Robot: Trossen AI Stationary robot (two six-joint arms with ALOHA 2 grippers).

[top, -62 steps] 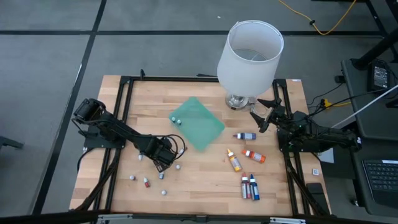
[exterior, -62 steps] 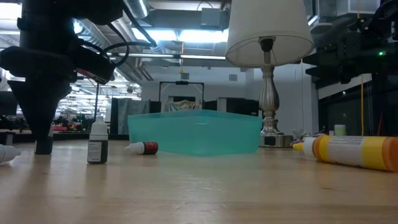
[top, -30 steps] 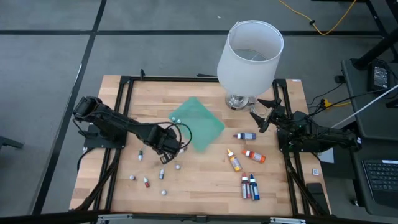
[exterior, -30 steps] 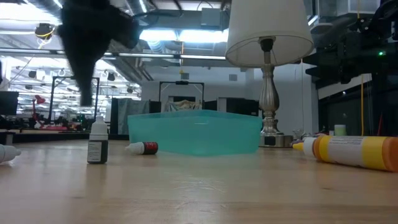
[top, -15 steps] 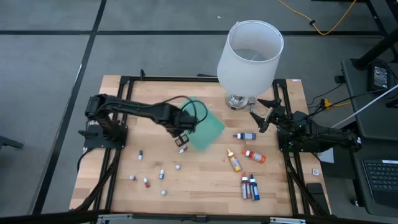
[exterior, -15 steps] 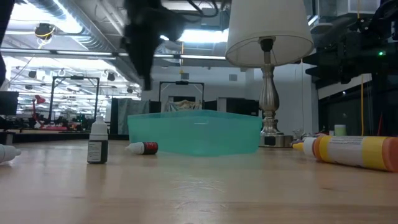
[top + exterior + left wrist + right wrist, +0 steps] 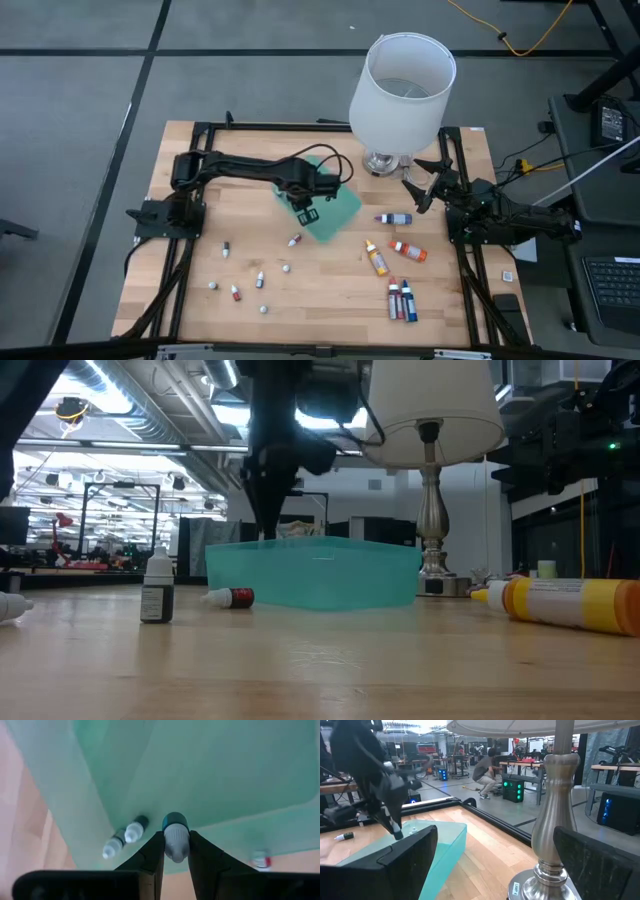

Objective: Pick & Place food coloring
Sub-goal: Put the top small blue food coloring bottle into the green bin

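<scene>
My left gripper (image 7: 305,208) hangs over the green tray (image 7: 335,215), shut on a tiny white-capped dropper bottle (image 7: 175,835). Two more tiny bottles (image 7: 125,836) lie on the tray's floor. Other tiny bottles (image 7: 259,279) lie scattered on the near-left wood, and one with a red body (image 7: 294,240) lies just off the tray's near corner. Finger-sized bottles lie to the right: blue (image 7: 394,218), red (image 7: 408,250), orange (image 7: 376,258), and a red and blue pair (image 7: 402,300). My right gripper (image 7: 420,185) waits open beside the lamp's base. My left gripper pinches the tiny bottle by its white end (image 7: 176,845) between the two fingertips (image 7: 155,851), coming from above and pointing down. The bottle's dark teal end (image 7: 175,820) points away from the fingers toward the tray's floor. The bottle is lifted clear.
A tall lamp with a white shade (image 7: 402,85) stands on a silver base (image 7: 380,162) at the far right, close to the tray and the right gripper. A black frame (image 7: 200,135) rims the table. In the low view one tiny bottle (image 7: 157,588) stands upright.
My left gripper has risen from the tiny bottles on the near-left wood and swung toward the table's far right. It now hangs over the green tray, lower than half a second ago. The bottles on the table have stayed put.
</scene>
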